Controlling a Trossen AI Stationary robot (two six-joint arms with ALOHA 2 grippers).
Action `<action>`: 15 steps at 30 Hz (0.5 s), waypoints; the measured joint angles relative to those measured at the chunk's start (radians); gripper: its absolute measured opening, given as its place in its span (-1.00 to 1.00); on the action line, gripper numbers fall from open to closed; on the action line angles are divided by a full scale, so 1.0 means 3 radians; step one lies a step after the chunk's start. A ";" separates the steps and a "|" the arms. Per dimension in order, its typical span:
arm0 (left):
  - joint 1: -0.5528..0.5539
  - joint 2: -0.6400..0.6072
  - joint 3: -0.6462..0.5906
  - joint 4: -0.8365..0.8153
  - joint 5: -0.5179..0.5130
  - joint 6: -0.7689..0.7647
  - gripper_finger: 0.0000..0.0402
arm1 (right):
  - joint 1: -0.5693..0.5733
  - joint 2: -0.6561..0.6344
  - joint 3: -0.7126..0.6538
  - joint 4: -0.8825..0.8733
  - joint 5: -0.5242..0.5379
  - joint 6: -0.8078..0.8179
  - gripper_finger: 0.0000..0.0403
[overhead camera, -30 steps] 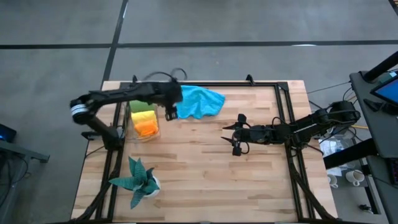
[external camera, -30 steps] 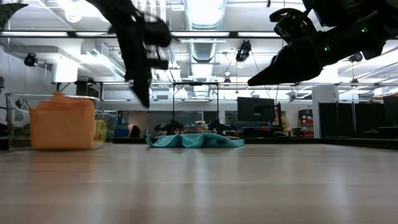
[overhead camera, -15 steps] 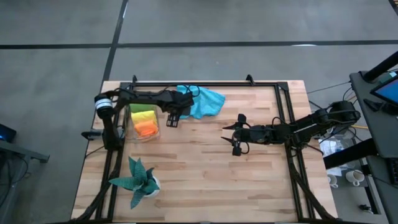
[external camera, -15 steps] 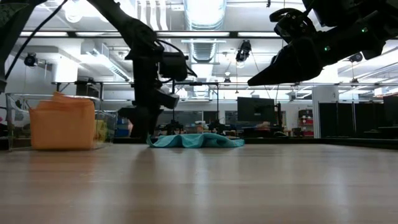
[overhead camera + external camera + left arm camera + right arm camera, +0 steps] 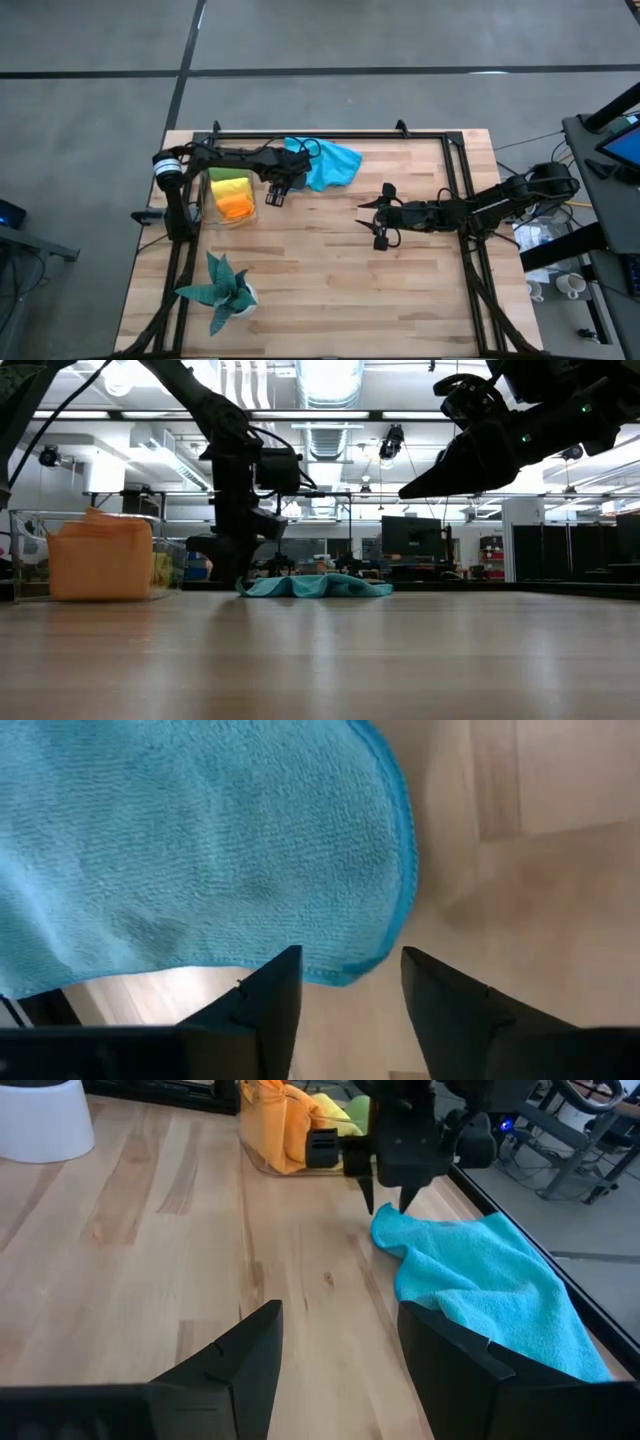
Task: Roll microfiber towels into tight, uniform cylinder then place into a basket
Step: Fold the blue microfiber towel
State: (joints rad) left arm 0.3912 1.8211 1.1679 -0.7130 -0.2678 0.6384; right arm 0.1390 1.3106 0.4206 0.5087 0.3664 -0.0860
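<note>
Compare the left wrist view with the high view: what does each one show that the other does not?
Only the left wrist view shows the blue towel's stitched hem, with the left gripper open just at that corner.

Only the high view shows the basket holding rolled towels, the plant, the right gripper waiting mid-table, and the black frame.

Both show the blue towel, unrolled, on the wooden table.

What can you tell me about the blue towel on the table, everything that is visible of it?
The blue towel is a soft, finely looped microfiber cloth with a stitched hem. It lies unrolled and rumpled on the wooden table near the far edge, beside the basket. The left gripper, fingers apart, stands over its corner nearest the basket; whether it touches cannot be told.
</note>
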 joint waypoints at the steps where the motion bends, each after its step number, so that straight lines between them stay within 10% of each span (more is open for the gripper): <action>1: 0.0000 -0.0001 0.0000 0.0008 0.0006 0.0003 -0.26 | 0.0000 0.0000 0.0000 -0.0002 0.0000 0.0001 -0.04; 15: -0.0031 -0.0087 0.0032 0.0031 0.0091 -0.0038 -0.97 | 0.0000 0.0000 -0.0001 -0.0008 0.0000 -0.0002 -0.04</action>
State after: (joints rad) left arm 0.3819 1.7950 1.1775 -0.7036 -0.2403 0.6271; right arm 0.1390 1.3106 0.4202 0.5064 0.3664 -0.0867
